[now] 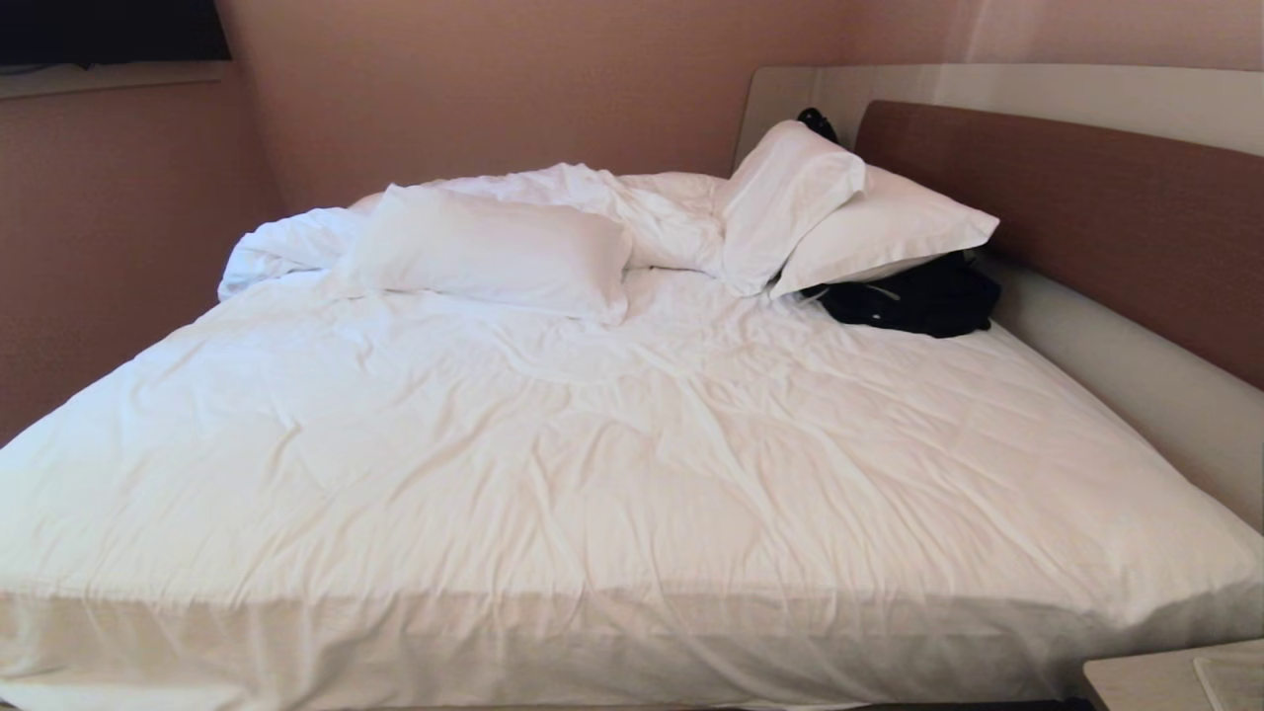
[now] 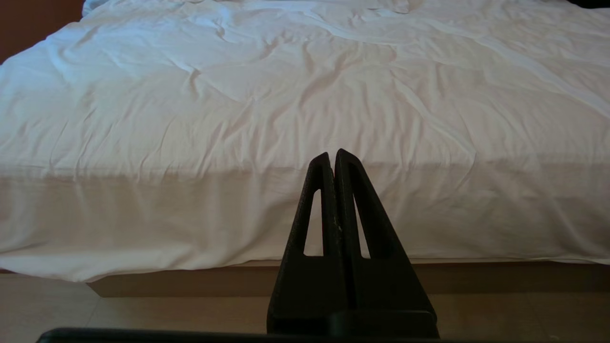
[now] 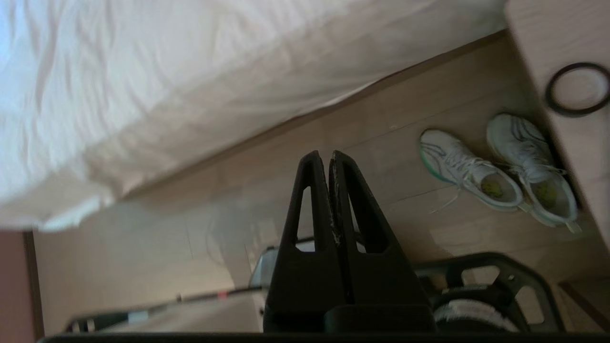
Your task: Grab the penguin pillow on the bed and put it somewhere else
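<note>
Pointing down past the bed's near edge, the right pincer has its two black triangular fingers pressed together with nothing between them, and it hangs over the pale wood-look floor. Just beyond its tips, further along the floor, a pair of white sneakers with green trim lies side by side next to a light wooden cabinet that carries a dark ring. Part of the robot's own black base shows beneath this pincer.

The left pincer is likewise closed and empty, its fingers touching along their length. It is held level, aimed at the near side of the large bed with its rumpled white duvet, whose hem hangs down toward the floor above a brown base board.

From the head view neither arm is seen. The duvet covers most of the bed and is bunched up at the far left corner. A plain white pillow lies flat at the far side, left of centre. Two more white pillows lean together at the far right, against the brown padded headboard with its beige surround. A black garment or bag sits partly under those two pillows, beside the headboard. A light tabletop corner shows at the near right.

The light blue penguin pillow is not visible in any view, so I cannot tell where it is.
</note>
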Controlling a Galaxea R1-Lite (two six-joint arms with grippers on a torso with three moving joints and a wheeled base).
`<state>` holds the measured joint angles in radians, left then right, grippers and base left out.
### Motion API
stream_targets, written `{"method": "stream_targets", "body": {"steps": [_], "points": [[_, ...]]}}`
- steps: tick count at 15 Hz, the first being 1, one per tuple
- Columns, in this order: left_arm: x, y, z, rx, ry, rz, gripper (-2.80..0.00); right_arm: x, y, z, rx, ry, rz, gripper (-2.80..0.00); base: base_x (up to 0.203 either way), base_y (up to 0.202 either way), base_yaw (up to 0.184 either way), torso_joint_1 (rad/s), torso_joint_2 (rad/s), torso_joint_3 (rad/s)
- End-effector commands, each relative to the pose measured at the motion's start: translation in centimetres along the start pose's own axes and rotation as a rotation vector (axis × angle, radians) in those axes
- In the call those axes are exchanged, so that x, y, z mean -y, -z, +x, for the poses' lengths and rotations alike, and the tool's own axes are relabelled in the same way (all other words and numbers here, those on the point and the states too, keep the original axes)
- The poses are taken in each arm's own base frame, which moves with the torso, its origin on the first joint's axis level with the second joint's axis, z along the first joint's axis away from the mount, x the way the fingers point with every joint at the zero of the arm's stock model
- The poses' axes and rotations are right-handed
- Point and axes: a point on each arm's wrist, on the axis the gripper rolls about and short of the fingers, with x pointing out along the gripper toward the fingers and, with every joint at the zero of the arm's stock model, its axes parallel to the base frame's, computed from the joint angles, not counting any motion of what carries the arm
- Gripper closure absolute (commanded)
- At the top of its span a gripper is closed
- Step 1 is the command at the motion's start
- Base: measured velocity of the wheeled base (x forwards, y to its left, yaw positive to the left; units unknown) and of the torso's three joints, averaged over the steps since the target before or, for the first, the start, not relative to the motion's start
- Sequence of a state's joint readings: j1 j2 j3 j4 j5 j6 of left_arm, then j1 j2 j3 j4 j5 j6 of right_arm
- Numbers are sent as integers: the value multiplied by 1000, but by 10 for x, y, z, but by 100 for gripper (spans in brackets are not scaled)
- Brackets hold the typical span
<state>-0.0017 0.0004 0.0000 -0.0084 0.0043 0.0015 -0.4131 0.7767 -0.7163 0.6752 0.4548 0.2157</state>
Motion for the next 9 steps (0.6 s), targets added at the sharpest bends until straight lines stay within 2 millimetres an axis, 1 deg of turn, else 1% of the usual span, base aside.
{"method": "stream_targets", "body": {"steps": [1, 4, 7, 9], "points": [[0, 0, 0, 1, -1, 0, 0, -4, 34, -18, -64, -137, -49, 0, 0, 0, 0, 0, 0, 0], [0, 0, 0, 0, -1, 0, 0, -4, 46, -26, -81, -191, -84, 0, 0, 0, 0, 0, 0, 0], [0, 0, 0, 0, -1, 0, 0, -4, 58, -36, -10, -203, -125, 0, 0, 0, 0, 0, 0, 0], [0, 0, 0, 0, -1, 0, 0, -3, 68, -47, 40, -245, -194, 0, 0, 0, 0, 0, 0, 0]]}}
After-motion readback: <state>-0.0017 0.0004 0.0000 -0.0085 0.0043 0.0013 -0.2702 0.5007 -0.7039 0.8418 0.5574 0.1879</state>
